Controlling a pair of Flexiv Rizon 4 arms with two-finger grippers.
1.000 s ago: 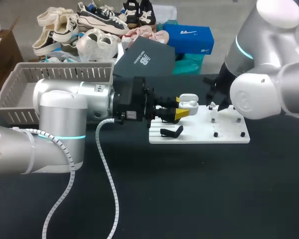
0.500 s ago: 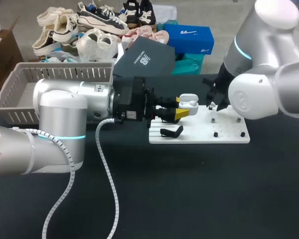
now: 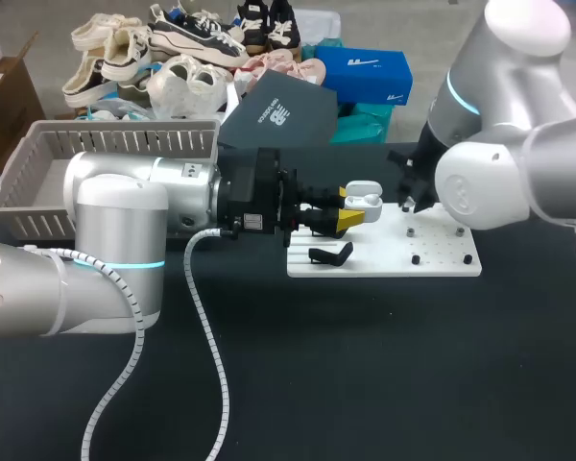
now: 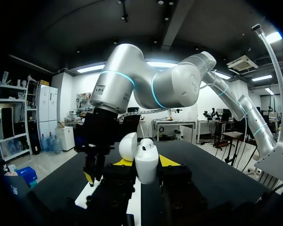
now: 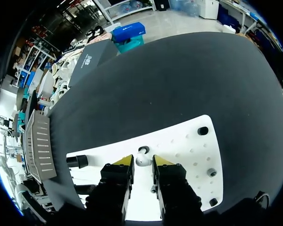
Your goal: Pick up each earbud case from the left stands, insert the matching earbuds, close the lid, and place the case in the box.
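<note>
Back left on the table sits one grey basket (image 3: pixel 38 154), its floor partly hidden behind the left arm. What lies inside cannot be made out. Centre stage, one white board (image 3: pixel 442 245) lies flat on the dark cloth. Over its near-left end, the left gripper (image 3: pixel 350 206) is clamped on the one white earbud case (image 4: pixel 146 165). The case stands upright between both yellow tips with its lid (image 4: pixel 128 146) swung open, and its contents are too small to read. One black stand (image 3: pixel 331 254) sits on the board just below it. Across the way, the right gripper (image 5: pixel 143 162) hangs over the board, fingers spread, with one white earbud (image 5: pixel 142 160) standing in a black peg on the board between them. Six small dark pegs (image 3: pixel 416 259) dot the board's right half.
</note>
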